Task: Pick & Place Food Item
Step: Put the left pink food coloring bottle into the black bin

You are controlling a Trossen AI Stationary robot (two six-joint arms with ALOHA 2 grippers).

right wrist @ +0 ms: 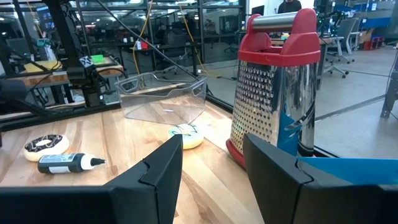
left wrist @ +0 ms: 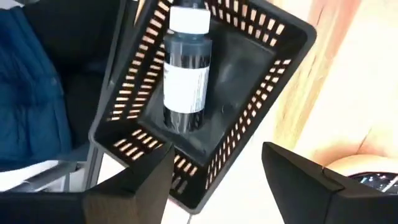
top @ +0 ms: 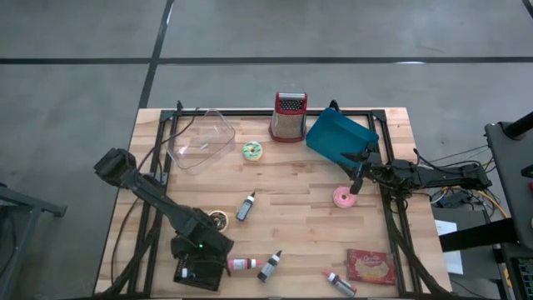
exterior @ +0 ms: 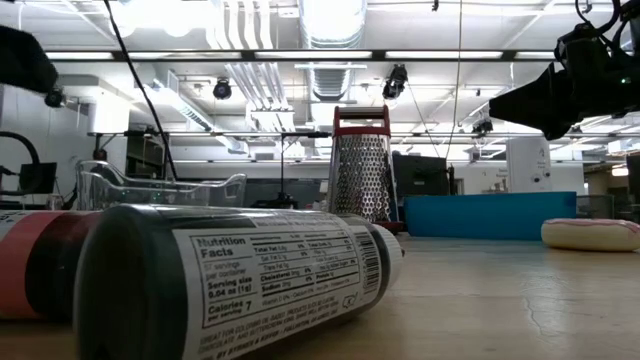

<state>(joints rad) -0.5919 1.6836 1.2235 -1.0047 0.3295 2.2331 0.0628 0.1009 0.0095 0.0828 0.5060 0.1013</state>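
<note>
A grey concrete floor (top: 75, 50) crossed by dark seam lines surrounds the light wood counter (top: 300, 217) — beyond it, an industrial room with white ceiling ducts (exterior: 330, 30), glass partitions (right wrist: 186, 25) and office chairs (right wrist: 342, 31).

Black basket (top: 198, 272) mostly hidden under left arm; red packet (top: 371, 266) label unreadable.

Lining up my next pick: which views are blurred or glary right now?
Low view: the near bottle fills the foreground, ceiling lights flare. Left wrist view: soft, black basket and its bottle blurred. High and right wrist views: evenly lit, grater crisp.
</note>
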